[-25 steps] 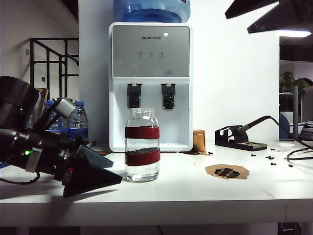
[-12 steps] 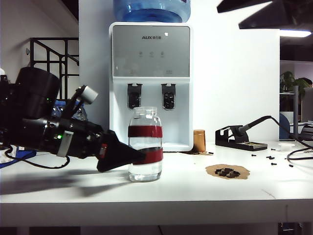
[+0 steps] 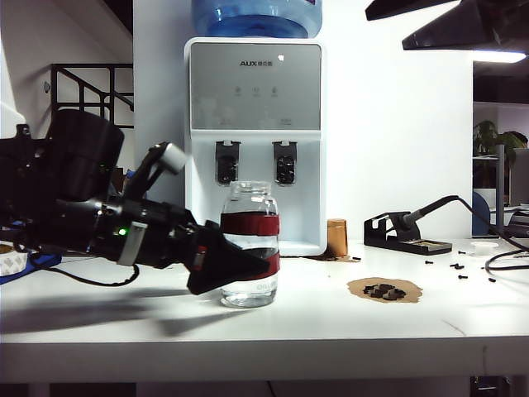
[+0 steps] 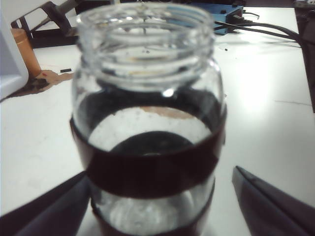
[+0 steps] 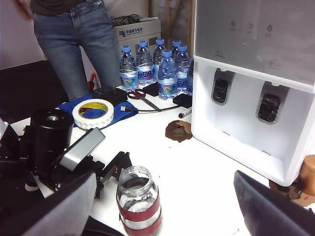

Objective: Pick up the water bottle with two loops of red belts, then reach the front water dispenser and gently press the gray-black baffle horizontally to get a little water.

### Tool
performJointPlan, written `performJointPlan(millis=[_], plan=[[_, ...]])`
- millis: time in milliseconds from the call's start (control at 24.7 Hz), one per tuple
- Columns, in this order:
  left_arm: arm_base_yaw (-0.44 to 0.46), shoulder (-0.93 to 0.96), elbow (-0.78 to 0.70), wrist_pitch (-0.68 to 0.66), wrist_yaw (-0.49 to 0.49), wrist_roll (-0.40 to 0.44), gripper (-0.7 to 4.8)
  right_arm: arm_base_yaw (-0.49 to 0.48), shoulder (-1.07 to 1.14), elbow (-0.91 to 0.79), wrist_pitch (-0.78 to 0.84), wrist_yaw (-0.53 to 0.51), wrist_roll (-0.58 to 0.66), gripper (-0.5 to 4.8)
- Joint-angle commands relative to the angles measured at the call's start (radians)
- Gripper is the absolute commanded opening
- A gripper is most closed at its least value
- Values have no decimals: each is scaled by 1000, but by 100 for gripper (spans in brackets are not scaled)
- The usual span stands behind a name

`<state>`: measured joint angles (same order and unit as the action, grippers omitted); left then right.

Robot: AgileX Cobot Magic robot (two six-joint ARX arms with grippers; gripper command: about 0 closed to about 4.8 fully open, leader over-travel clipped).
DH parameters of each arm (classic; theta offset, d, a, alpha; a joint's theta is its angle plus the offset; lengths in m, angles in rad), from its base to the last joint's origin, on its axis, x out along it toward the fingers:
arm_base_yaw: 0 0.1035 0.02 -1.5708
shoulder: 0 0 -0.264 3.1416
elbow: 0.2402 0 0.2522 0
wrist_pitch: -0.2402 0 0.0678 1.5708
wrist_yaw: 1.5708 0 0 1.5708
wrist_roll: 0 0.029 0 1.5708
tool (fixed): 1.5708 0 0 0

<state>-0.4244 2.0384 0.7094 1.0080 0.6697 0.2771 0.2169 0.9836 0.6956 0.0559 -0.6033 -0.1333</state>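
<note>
Exterior view: the water bottle (image 3: 249, 244) stands mid-desk (image 3: 331, 331) before the water dispenser (image 3: 254, 145), a soldering stand (image 3: 407, 231) to the right. The left gripper (image 3: 235, 263) reaches it, jaws wide; the right gripper (image 3: 438, 21) hangs upper right.

Left wrist view: the bottle (image 4: 147, 123) sits between spread fingers (image 4: 268, 204) (no contact visible).

Right wrist view: blue-capped bottles (image 5: 157, 66) and a tape roll (image 5: 93, 113) lie behind; these jaws also stand wide.

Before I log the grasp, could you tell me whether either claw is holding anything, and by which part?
Nothing is held. The open left claw straddles the bottle; the right claw hangs open above.
</note>
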Motion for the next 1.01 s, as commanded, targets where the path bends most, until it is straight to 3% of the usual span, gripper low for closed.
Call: performJointPlan(millis=[40, 121, 283, 485, 647, 849, 1010], plan=[[-22, 14, 6, 44, -36, -1, 475, 1, 2, 2, 6, -6, 6, 479], [-29, 39, 27, 54, -109, -1, 360, 1, 3, 2, 6, -6, 6, 479], [-23, 72, 67, 54, -150, -2, 249, 1, 5, 0, 5, -14, 6, 479], [-23, 100, 100, 54, -201, -2, -9, 1, 5, -2, 5, -31, 6, 479], [-23, 101, 103, 71, -254, -2, -2, 1, 5, -10, 6, -24, 6, 479], [-23, 101, 117, 131, -410, -12, -2, 1, 5, -18, 14, -4, 6, 479], [-22, 101, 255, 12, -550, -16, -2, 1, 5, -18, 19, 14, 6, 479]])
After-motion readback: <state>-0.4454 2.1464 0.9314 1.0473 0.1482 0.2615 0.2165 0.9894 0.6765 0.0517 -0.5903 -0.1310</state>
